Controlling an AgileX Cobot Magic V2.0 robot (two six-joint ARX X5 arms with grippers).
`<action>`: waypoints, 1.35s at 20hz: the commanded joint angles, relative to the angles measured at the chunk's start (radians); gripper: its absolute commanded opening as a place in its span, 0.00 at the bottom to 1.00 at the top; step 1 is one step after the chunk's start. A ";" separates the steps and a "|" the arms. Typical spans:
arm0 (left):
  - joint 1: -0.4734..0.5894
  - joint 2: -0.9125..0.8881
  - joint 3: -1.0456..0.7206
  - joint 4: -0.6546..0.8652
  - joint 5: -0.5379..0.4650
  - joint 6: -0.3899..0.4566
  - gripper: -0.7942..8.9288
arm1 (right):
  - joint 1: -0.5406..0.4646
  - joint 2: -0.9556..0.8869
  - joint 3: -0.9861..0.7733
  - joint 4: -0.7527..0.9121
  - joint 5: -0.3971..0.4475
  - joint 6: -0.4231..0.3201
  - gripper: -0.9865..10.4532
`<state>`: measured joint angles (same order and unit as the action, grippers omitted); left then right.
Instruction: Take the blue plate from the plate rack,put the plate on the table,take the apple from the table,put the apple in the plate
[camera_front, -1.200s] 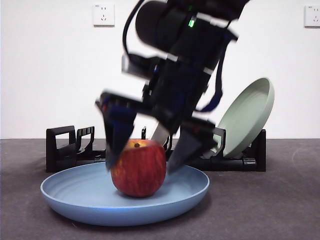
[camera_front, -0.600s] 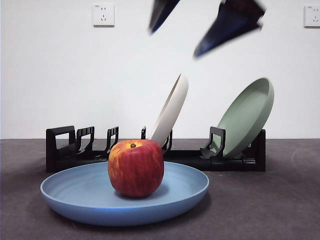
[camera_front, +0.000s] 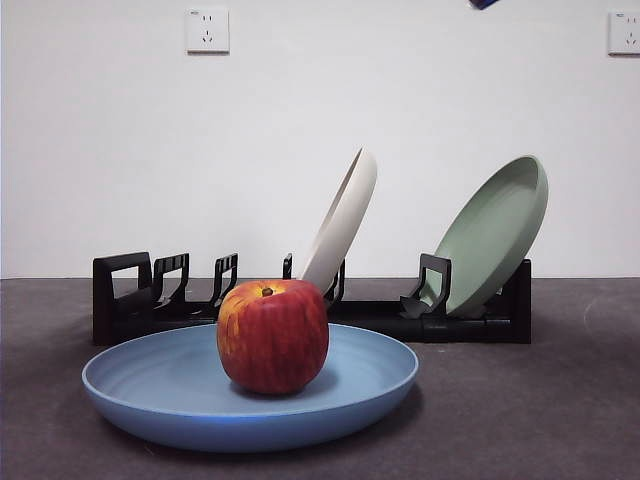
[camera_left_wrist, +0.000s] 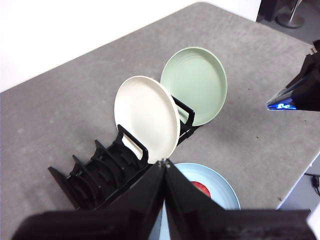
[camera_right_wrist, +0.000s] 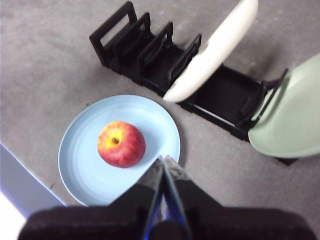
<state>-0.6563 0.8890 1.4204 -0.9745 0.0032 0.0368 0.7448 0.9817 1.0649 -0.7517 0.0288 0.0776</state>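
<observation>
Risen right tool (camera_right_wrist: 163, 159) leaves round apple (camera_front: 272, 336) plated.

Matte blue plate (camera_front: 180, 385), glossy apple (camera_front: 272, 335), black plastic plate rack (camera_front: 130, 300), textured grey table (camera_front: 540, 400).

left gripper (camera_left_wrist: 164, 162): raised high, jaws pressed together tip to tip, holding nothing | right gripper (camera_right_wrist: 163, 159): raised high, jaws closed to a point, holding nothing | front view: only a dark tip at the top edge, right of centre; which arm it belongs to is unclear
</observation>
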 joint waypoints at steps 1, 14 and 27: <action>-0.006 -0.071 -0.191 0.137 -0.003 0.002 0.07 | 0.000 -0.043 -0.079 0.064 0.004 -0.009 0.08; -0.006 -0.194 -0.893 0.867 -0.053 -0.070 0.07 | 0.001 -0.253 -0.593 0.549 0.005 0.072 0.08; -0.005 -0.190 -0.893 0.819 -0.052 -0.100 0.08 | 0.000 -0.245 -0.592 0.538 0.004 0.090 0.09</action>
<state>-0.6594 0.6994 0.5312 -0.1570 -0.0471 -0.0540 0.7448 0.7364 0.4797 -0.2165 0.0299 0.1608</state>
